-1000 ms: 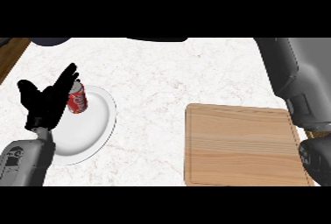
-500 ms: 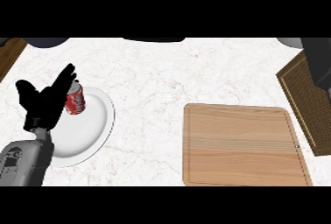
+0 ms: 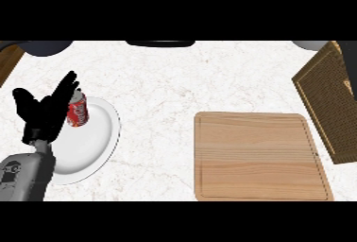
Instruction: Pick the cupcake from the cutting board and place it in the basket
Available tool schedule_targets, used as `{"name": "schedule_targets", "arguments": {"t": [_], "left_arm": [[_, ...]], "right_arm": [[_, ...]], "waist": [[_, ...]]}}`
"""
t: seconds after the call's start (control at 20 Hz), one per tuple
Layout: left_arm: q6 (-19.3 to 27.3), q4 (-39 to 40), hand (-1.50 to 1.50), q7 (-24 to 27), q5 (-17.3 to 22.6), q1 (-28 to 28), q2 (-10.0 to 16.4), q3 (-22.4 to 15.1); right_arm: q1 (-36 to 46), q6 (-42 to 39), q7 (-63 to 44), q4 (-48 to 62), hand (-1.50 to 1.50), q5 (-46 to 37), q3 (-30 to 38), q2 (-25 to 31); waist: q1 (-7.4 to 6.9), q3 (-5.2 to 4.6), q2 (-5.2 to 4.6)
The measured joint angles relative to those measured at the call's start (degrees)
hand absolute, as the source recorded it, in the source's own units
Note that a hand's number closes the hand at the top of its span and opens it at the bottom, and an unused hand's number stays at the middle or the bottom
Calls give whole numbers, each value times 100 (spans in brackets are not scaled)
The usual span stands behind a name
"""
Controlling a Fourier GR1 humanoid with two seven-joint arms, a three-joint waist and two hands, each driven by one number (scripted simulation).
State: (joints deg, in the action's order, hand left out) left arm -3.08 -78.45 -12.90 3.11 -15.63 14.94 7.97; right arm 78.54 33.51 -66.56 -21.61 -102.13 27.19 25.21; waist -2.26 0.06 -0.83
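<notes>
We list, on the white marble counter (image 3: 174,85):
- Left hand (image 3: 42,113): at the left edge, released, fingers straight and pointing up, holding nothing.
- White plate (image 3: 90,151): partly under that hand.
- Red can (image 3: 77,111): on the plate's upper part, just beside the fingers.
- Wooden cutting board (image 3: 258,158): right of centre, lying flat.
- Woven brown basket (image 3: 331,104): at the right edge, cut off by the frame.
- Cupcake: we cannot tell where it is.
</notes>
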Motion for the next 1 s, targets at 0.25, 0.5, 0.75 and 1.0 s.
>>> {"name": "schedule_targets", "arguments": {"t": [0.25,0.5,0.75,1.0], "left_arm": [[-13,-179,0,-27,34,210,-8,25],[-7,-212,0,-42,17,214,8,46],[-25,-156,0,49,27,259,30,105],[-4,-267,0,-40,-3,284,-20,46]], "right_arm": [[-412,279,254,-116,150,119,223,82],[-874,640,435,-323,150,228,410,8],[-1319,874,300,-657,-150,58,669,141],[-1638,1114,319,-696,-150,104,934,158]], "waist": [[52,1,33],[108,4,48],[131,3,43],[110,5,44]]}}
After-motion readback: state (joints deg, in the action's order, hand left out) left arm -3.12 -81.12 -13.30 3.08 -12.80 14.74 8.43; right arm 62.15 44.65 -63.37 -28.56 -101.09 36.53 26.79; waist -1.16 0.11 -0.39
